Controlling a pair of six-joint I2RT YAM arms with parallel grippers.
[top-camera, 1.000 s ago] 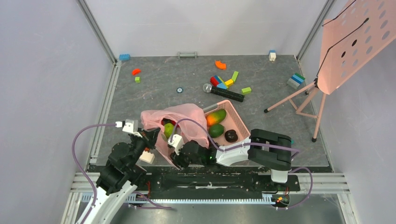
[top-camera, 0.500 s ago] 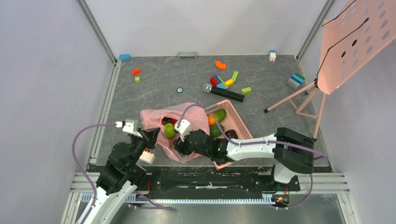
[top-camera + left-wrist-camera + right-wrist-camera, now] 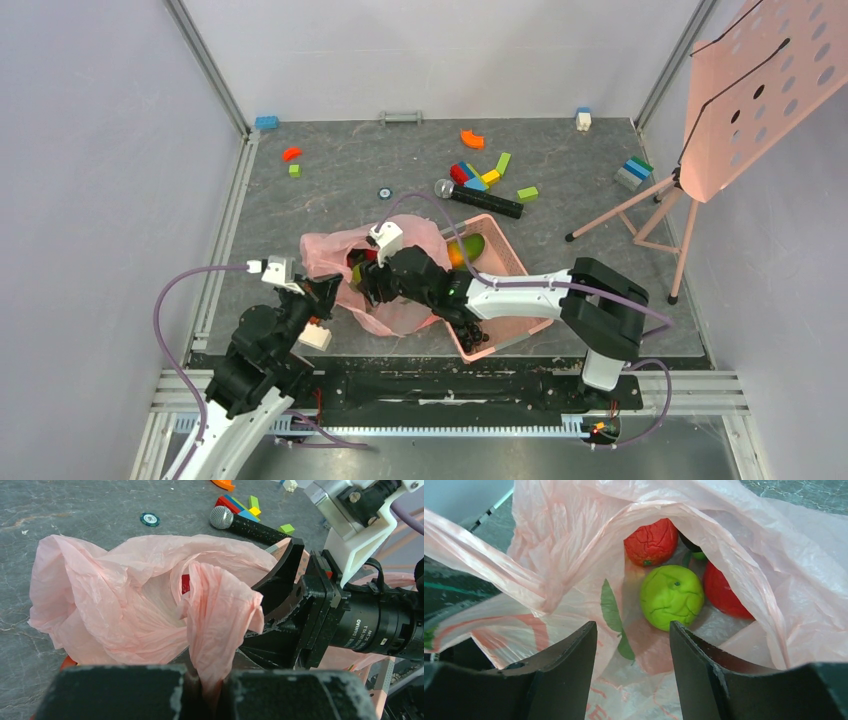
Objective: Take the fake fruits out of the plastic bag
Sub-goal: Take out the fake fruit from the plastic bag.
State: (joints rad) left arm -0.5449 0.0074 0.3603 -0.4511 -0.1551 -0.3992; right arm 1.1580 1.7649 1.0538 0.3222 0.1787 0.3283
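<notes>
Right tool [image 3: 632,628] agape within plastic bag [image 3: 744,555], fake fruits [image 3: 671,596] ahead

The pink plastic bag [image 3: 549,540], printed with green leaves, holds a lime-green fruit [image 3: 671,602] and red fruits [image 3: 652,542].

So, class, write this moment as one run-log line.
left gripper: shut on thin translucent pink plastic bag | right gripper: open at bag mouth | lime-green bumpy plastic fruit, red textured plastic fruit: inside bag
</notes>
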